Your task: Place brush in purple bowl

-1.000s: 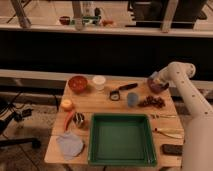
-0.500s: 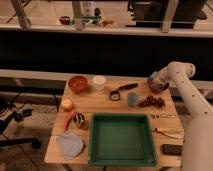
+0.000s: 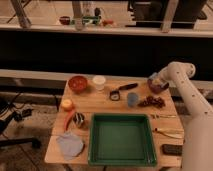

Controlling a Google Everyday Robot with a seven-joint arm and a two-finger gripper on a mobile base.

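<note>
My fingers remain at the right of the frame over the purple bowl; nothing has visibly shifted. Their spread: cannot tell. The brush appears at them, release unconfirmed.

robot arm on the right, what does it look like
The arm is white to cream, built from smooth, rounded tube-like segments with a bulbous elbow joint near the top. No cables show. Its gripper sits at the table's far right corner over the purple bowl and looks darker than the arm.
</note>
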